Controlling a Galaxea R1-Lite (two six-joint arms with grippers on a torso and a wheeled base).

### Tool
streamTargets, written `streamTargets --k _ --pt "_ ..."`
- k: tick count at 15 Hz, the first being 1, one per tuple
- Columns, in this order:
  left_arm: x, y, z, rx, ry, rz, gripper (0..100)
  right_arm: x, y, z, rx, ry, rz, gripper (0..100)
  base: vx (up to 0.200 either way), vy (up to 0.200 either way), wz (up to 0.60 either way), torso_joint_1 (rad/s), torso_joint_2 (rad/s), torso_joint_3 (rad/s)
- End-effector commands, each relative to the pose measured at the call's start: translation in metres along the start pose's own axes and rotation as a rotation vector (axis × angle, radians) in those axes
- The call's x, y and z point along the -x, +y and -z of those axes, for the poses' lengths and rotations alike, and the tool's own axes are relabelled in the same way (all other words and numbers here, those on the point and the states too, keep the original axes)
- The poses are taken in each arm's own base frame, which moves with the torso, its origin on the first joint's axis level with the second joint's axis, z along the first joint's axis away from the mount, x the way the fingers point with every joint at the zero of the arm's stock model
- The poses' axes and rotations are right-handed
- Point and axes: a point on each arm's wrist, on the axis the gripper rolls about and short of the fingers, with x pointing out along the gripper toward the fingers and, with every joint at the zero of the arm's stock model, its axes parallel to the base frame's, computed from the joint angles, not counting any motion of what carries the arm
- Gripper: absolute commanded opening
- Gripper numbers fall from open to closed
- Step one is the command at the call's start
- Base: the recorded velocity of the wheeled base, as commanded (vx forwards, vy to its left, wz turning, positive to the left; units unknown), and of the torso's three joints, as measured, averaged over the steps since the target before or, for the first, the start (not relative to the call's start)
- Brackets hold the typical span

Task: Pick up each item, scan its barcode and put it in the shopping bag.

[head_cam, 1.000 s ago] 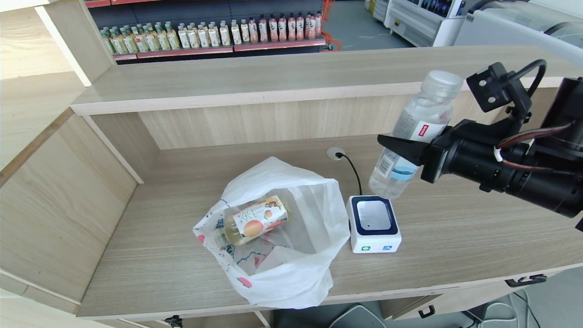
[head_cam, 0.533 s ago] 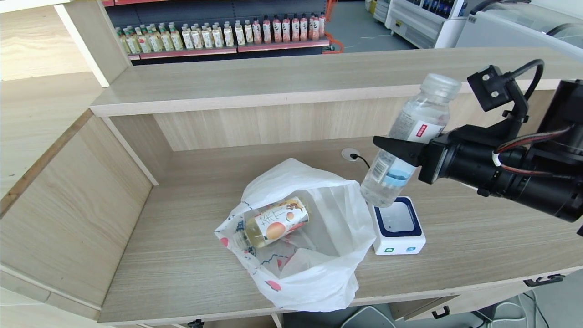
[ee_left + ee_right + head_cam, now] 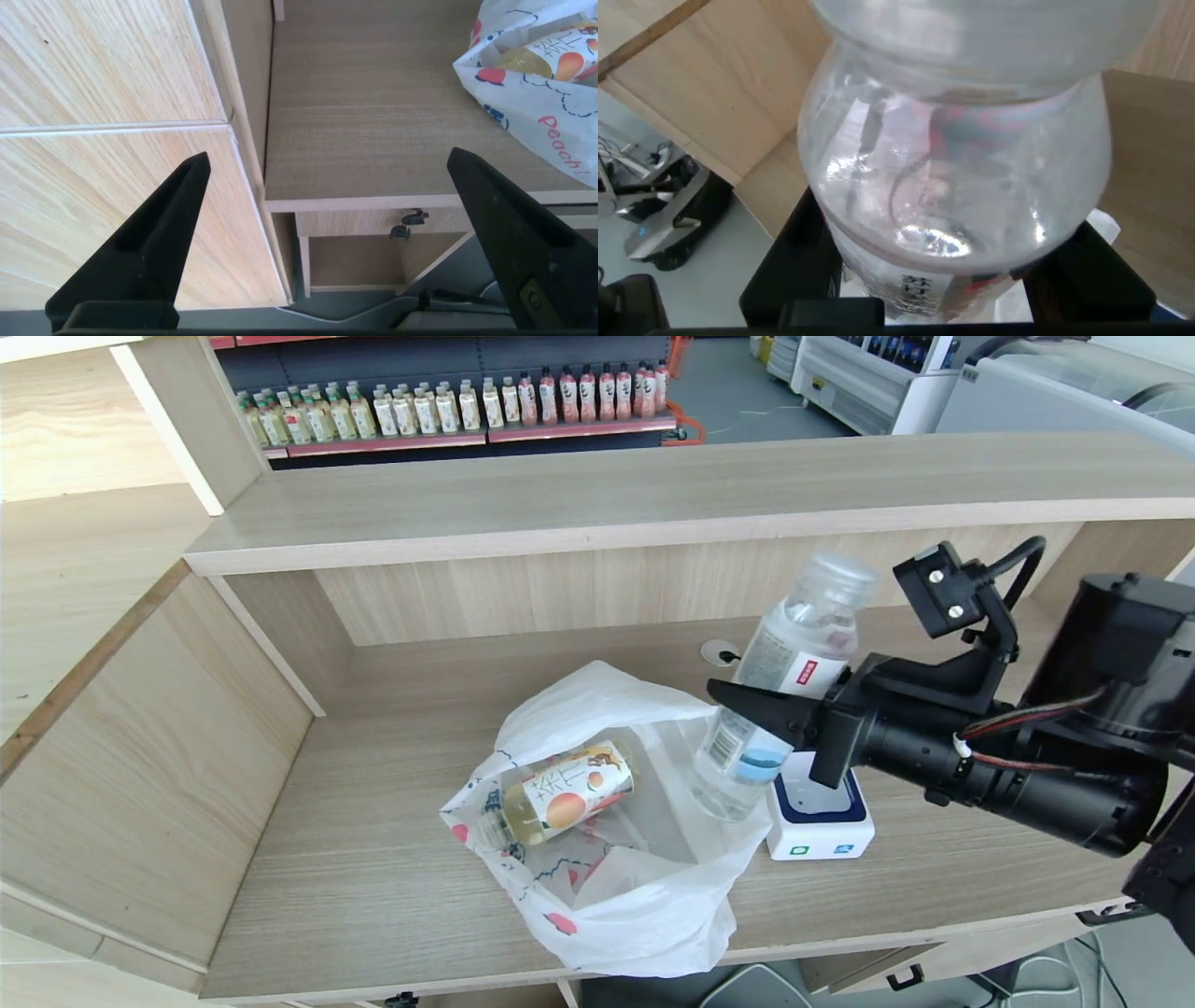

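Note:
My right gripper (image 3: 780,714) is shut on a clear water bottle (image 3: 784,681), tilted with its cap up and away, its base hanging over the right rim of the white shopping bag (image 3: 616,840). The same water bottle (image 3: 962,177) looms close in the right wrist view. A tea bottle with an orange label (image 3: 560,791) lies inside the bag. The white barcode scanner (image 3: 822,812) sits on the counter just right of the bag, under the gripper. My left gripper (image 3: 327,233) hangs open off the counter's front edge, with the bag (image 3: 533,65) farther along the counter.
The wooden counter (image 3: 392,821) has raised walls at the back and left. A cable runs from a hole (image 3: 717,651) in the counter toward the scanner. Shelves of bottles (image 3: 448,411) stand far behind.
The head view shifted sideways between the first two frames. Since then my right gripper has carried the water bottle down and left, from above the scanner to the bag's rim.

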Motion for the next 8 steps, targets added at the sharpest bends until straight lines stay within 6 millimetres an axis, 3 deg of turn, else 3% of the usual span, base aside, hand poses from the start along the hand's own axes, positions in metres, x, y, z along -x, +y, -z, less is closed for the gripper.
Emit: streamTargets --k 1,5,8 --pt "0.0 0.0 0.0 0.001 0.0 0.0 100 -0.005 0.002 0.028 0.036 0.072 -0.026 0 0.0 0.0 0.0 0.0 0.0 0.0" --pt "0.0 0.0 0.0 0.001 0.0 -0.002 100 -0.003 0.006 0.062 0.139 0.103 -0.07 0 0.0 0.0 0.0 0.0 0.0 0.0" --pt "0.0 0.0 0.0 0.001 0.0 0.0 100 -0.011 0.003 0.074 0.175 0.045 -0.068 0 0.0 0.0 0.0 0.0 0.0 0.0"
